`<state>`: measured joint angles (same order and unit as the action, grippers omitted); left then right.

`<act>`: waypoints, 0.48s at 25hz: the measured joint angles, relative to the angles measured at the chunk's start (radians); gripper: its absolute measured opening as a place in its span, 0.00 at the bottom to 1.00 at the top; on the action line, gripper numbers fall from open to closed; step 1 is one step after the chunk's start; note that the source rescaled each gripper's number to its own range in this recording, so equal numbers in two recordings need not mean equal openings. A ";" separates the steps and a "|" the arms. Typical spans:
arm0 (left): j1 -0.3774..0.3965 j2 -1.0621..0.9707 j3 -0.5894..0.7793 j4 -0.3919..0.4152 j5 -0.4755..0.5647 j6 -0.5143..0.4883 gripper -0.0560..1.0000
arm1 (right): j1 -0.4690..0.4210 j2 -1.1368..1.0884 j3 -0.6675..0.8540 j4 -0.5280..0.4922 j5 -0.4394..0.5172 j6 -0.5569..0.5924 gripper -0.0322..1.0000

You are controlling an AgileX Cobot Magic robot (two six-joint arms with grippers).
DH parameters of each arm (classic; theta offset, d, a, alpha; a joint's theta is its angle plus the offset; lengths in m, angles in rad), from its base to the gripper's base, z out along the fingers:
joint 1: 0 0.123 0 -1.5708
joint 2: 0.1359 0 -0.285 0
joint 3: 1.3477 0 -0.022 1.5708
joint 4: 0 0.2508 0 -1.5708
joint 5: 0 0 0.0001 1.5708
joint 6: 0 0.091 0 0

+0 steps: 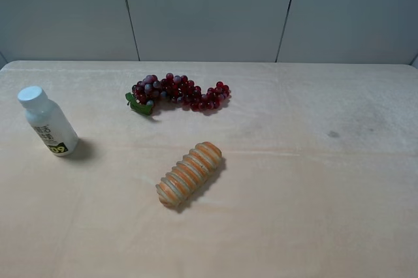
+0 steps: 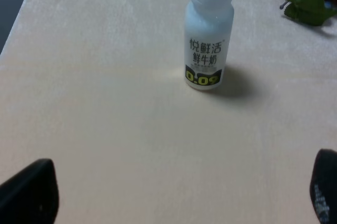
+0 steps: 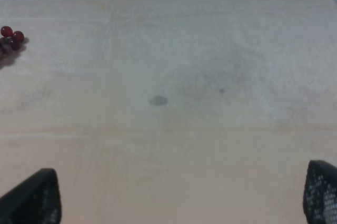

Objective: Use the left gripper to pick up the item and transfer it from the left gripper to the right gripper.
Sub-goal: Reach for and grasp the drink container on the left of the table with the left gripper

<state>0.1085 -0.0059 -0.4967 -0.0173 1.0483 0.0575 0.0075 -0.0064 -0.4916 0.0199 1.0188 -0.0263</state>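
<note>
Over on the left side of the table [image 1: 313, 193] is the little white bottle [image 1: 49, 124], standing upright with its cap on, well apart from the grapes [image 1: 179, 92] and the bread roll [image 1: 190, 173]. Nothing is touching it, so I'd say we're right at the start: the pickup hasn't happened yet. The left gripper [image 2: 179, 197] has its jaws spread wide with nothing between them, and its wrist camera sees the bottle [image 2: 209, 40] ahead, a bit off to one side of centre and not yet between the tips. The right gripper [image 3: 176, 197] is also wide and empty, over bare tabletop on its own side. Next move, I reckon: the left arm needs to line up on the bottle's body, come down around it below the cap, then close. A clumsy approach could easily knock it over.
</note>
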 joint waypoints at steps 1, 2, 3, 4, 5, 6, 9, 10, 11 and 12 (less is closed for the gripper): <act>0.000 0.000 0.000 0.000 0.000 0.000 0.90 | 0.000 0.000 0.000 0.000 0.000 0.000 1.00; 0.000 0.000 0.000 0.000 0.000 0.000 0.90 | 0.000 0.000 0.000 0.000 0.000 0.000 1.00; 0.000 0.000 0.000 0.000 0.000 0.000 0.90 | 0.000 0.000 0.000 0.000 0.000 0.000 1.00; 0.000 0.000 0.000 0.000 0.000 0.000 0.90 | 0.000 0.000 0.000 0.000 0.000 0.000 1.00; 0.000 0.000 0.000 0.000 0.000 0.000 0.90 | 0.000 0.000 0.000 0.000 0.000 0.000 1.00; 0.000 0.000 0.000 0.000 0.000 0.000 0.90 | 0.000 0.000 0.000 0.000 0.000 0.000 1.00; 0.000 0.000 0.000 0.000 0.000 0.000 0.90 | 0.000 0.000 0.000 0.000 0.000 0.000 1.00; 0.000 0.000 0.000 0.000 0.000 0.000 0.90 | 0.000 0.000 0.000 0.000 0.000 0.000 1.00; 0.000 0.000 0.000 0.000 0.000 0.000 0.90 | 0.000 0.000 0.000 0.000 0.000 0.000 1.00; 0.000 0.000 0.000 0.000 0.000 0.000 0.90 | 0.000 0.000 0.000 0.000 0.000 0.000 1.00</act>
<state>0.1085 -0.0059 -0.4967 -0.0173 1.0483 0.0575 0.0075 -0.0064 -0.4916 0.0199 1.0188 -0.0263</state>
